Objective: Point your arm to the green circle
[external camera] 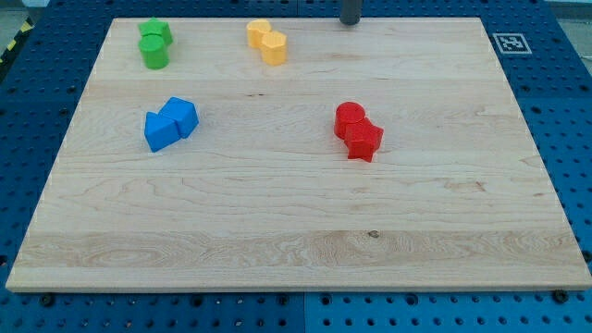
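Observation:
The green circle (154,53) is a short green cylinder near the board's top left corner, touching a second green block (155,32) just above it. My tip (351,22) stands at the board's top edge, right of centre. It is far to the right of the green circle and touches no block. Only the rod's lower end shows; the rest is cut off by the view's top.
Two yellow blocks (266,42) lie together between the green pair and my tip. Two blue blocks (170,123) lie at the left middle. A red cylinder (350,118) and a red block (364,141) lie right of centre. The wooden board (296,250) rests on a blue pegboard.

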Controlling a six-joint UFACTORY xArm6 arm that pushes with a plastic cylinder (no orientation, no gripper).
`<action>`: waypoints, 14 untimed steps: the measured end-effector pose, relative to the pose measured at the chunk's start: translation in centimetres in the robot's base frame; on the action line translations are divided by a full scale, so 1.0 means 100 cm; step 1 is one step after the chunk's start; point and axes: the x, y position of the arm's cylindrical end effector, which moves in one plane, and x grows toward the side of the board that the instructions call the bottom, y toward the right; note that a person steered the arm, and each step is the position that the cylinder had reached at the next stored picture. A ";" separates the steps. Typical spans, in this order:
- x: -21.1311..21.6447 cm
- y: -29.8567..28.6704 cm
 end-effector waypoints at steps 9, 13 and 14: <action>0.106 -0.070; 0.135 -0.112; 0.148 -0.113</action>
